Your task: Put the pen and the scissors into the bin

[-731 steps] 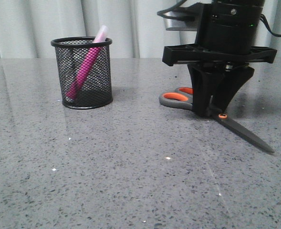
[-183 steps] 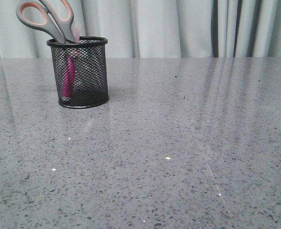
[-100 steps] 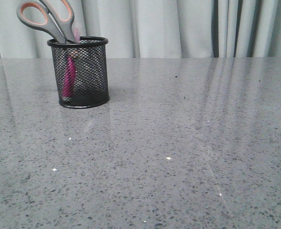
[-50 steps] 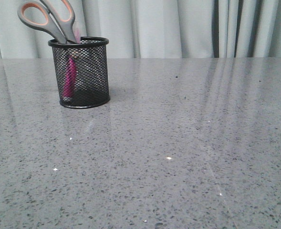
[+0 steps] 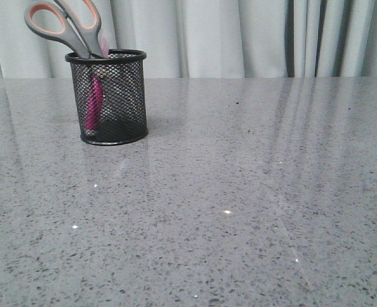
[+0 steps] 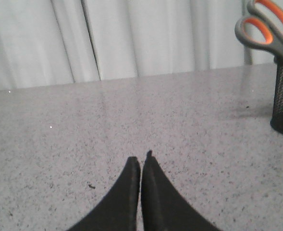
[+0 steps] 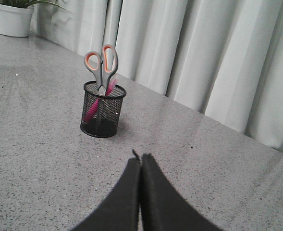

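The grey speckled worktop [image 5: 239, 211] is filling most of the front view, with pale curtains [image 5: 239, 38] hanging behind it and a white plant pot [image 7: 9, 19] showing off at the far edge in the right wrist view. Next in size, the bin [image 5: 107, 97] is standing upright on the worktop's far left, and both items are sitting inside it: the scissors [image 5: 66, 25] are standing blades-down with the grey and orange handles poking well above the rim, and the pen [image 5: 95, 105] is showing magenta through the mesh, leaning just beside them. By the look of it, the task is reading as done, so the next move is calling for nothing more than keeping both arms parked well apart from the bin. The left end effector [image 6: 140, 163] is hovering low over bare worktop with its fingers pressed together, gripping nothing; the right end effector [image 7: 141, 159] is likewise pinched closed and empty, facing the bin from a distance. No brand, label or writing is readable anywhere.
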